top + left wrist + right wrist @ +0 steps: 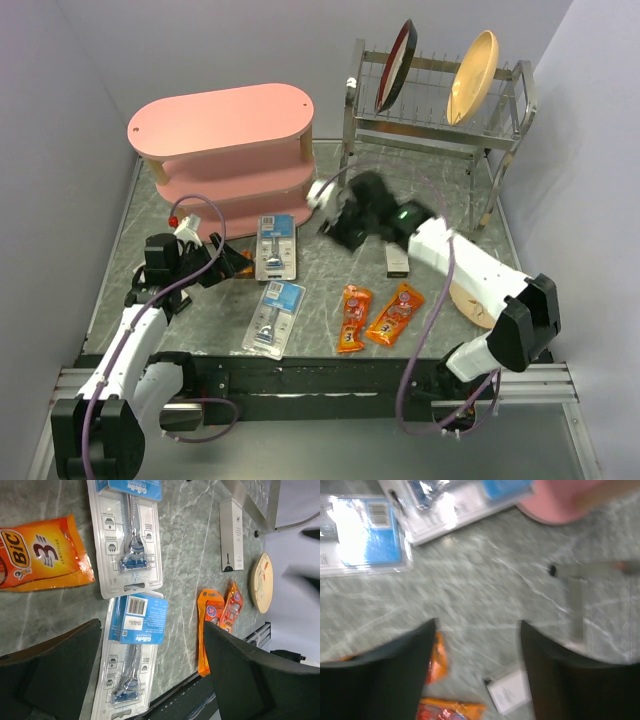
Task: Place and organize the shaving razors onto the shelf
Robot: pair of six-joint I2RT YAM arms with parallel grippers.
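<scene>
- Blue-and-white-carded clear plastic blister pack with a dark razor inside point(273, 317) lies flat on the grey marbled worktop point(330, 275), closest to the arm bases. Nothing touches it.
- Left black two-finger pincer point(228, 262) is spread and empty, just left of both packs. The left wrist view frames the near pack between its fingers point(55, 675).
- Second matching blister pack point(277, 246) lies flat just beyond the first, card end toward the shelf.
- Right pincer point(480, 675) is blurred, spread and empty, over the worktop near the shelf foot.
- Pink three-tier oval shelf with light wooden posts point(225, 150) stands far left, no razors on it.
- My read: approach for the first pick. The next move needs a pinch on a thin pack edge, and the slick flat plastic may slide.
</scene>
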